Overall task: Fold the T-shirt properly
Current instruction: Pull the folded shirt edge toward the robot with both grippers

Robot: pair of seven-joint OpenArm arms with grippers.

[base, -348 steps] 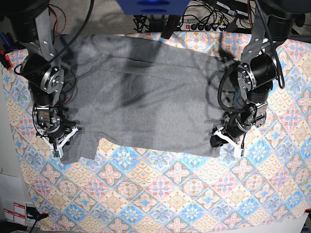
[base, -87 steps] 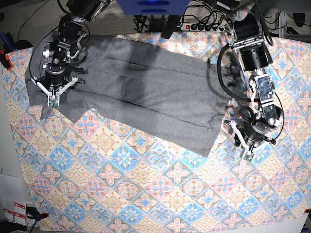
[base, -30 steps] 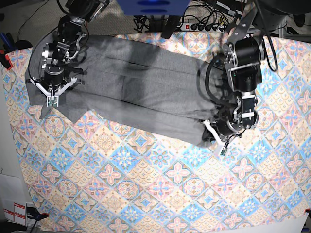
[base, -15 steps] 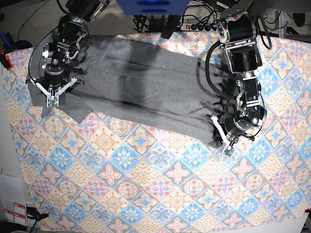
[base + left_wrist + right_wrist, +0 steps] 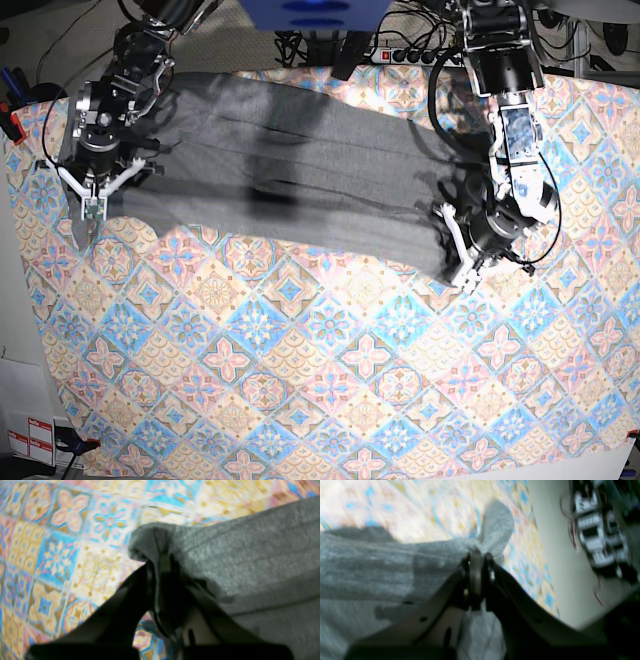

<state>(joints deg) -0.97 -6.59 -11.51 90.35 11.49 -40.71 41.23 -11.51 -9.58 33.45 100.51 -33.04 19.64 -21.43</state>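
Note:
The grey T-shirt (image 5: 300, 190) lies as a long folded band across the patterned tablecloth (image 5: 300, 380), from the upper left down to the right. My left gripper (image 5: 463, 270) is at the band's right end. In the left wrist view that gripper (image 5: 161, 565) is shut on a bunched corner of the T-shirt (image 5: 250, 555). My right gripper (image 5: 90, 208) is at the band's left end. In the right wrist view it (image 5: 476, 560) is shut on a pinched fold of the T-shirt (image 5: 382, 562), with a flap of cloth sticking out past the fingers.
A power strip (image 5: 420, 55) and cables lie beyond the table's far edge. The cloth's left edge runs close to my right gripper, with pale floor and a red-and-white label (image 5: 30, 440) beyond it. The cloth in front of the shirt is bare.
My left gripper has moved right and toward the far side with the shirt's end. My right gripper has moved up and toward the far side. The band now lies straighter and tauter between them.

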